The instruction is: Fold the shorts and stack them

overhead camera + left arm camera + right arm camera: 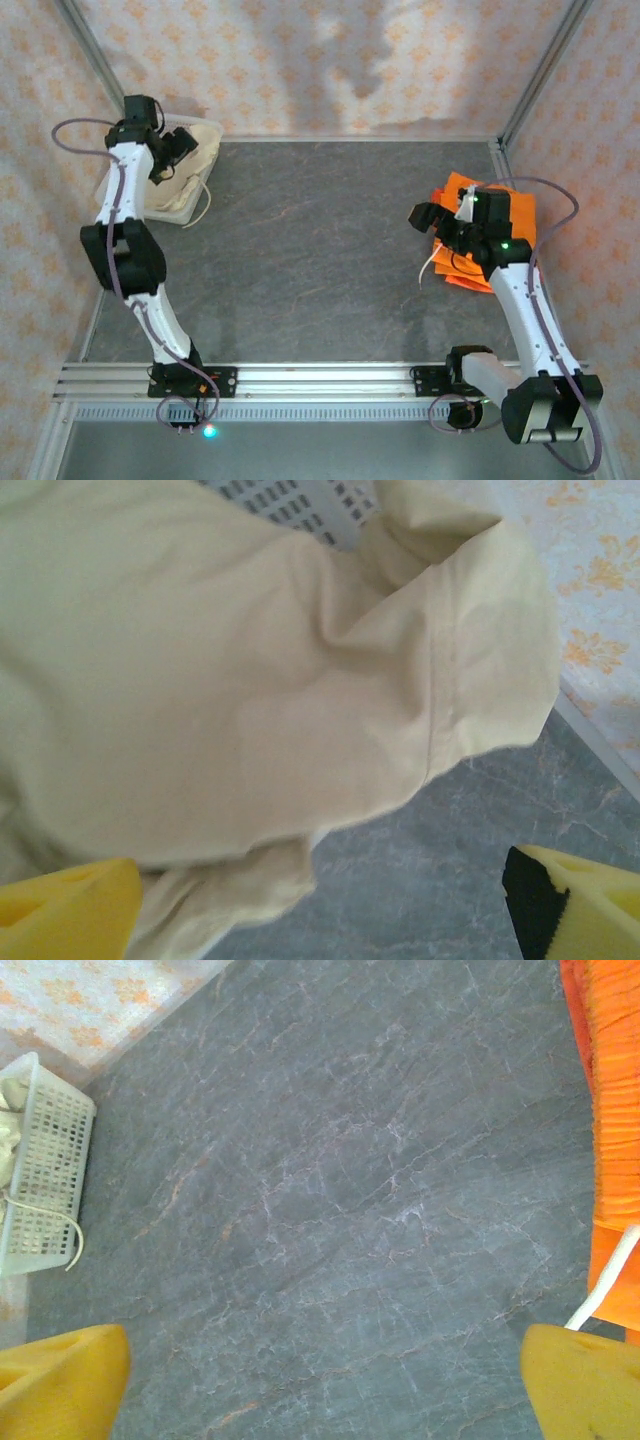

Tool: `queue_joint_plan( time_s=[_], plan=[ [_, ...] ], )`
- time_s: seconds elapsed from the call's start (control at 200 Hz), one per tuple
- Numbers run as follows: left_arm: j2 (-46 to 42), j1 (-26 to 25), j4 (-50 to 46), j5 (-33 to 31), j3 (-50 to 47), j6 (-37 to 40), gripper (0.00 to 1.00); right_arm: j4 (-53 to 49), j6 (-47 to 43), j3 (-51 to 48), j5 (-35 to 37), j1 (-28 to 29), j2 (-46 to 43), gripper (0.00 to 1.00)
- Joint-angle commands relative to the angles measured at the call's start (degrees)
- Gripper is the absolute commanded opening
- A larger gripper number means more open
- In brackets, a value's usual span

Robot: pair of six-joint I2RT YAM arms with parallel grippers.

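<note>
The cream-beige shorts [190, 178] lie bunched in the white mesh basket [162, 213] at the back left. My left gripper [172, 152] hovers over them, open. In the left wrist view the cream shorts [250, 680] spill over the basket [290, 500] toward the table. They lie below the open left gripper [320, 920], whose yellow fingers [60, 910] hold nothing. Folded orange shorts [515, 210] lie at the right. My right gripper [428, 215] stands open just left of them. It [320, 1390] is over bare table, with the orange shorts [612, 1110] and a white drawstring [605, 1280] at the right edge.
The dark marbled table [320, 250] stretches between the basket and the orange shorts. Patterned walls close the back and both sides. The basket [45, 1160] sits far off in the right wrist view, a cord hanging from it.
</note>
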Motion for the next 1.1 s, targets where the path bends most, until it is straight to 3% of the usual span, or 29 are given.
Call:
queue_joint_plan(
  time_s=[0.0,0.13,0.365,0.535,0.586,0.711,0.911,1.096],
  plan=[
    [6.2,-0.3,-8.8,4.1,8.4,5.9,0.92,2.2,-0.7,-1.4,0.9,0.5,0.3,0.99],
    [12.5,-0.9,-9.3,5.0,15.3,6.4,0.82,2.1,-1.3,-2.2,1.0,0.5,0.3,0.99],
    [21.3,-2.9,-10.6,6.2,26.3,5.7,0.74,1.5,-2.4,-2.7,1.5,0.5,0.8,0.99],
    [24.0,-3.0,-9.6,6.7,27.9,3.7,0.44,1.4,-2.5,-2.6,1.6,0.5,1.3,0.99],
    [24.2,-3.0,-9.6,6.5,28.3,3.6,0.37,1.3,-2.7,-2.6,1.8,0.5,1.3,0.99],
    [22.8,-2.9,-10.2,5.0,29.3,4.4,0.29,1.3,-2.7,-2.5,1.8,0.5,1.4,0.99],
    [18.1,-1.9,-9.7,2.8,29.4,4.4,0.00,1.2,-2.6,-2.5,1.7,0.5,1.4,0.99],
    [12.0,-0.7,-8.7,1.7,30.0,4.1,0.00,0.9,-2.2,-2.2,1.5,0.5,0.3,0.99]
  ],
)
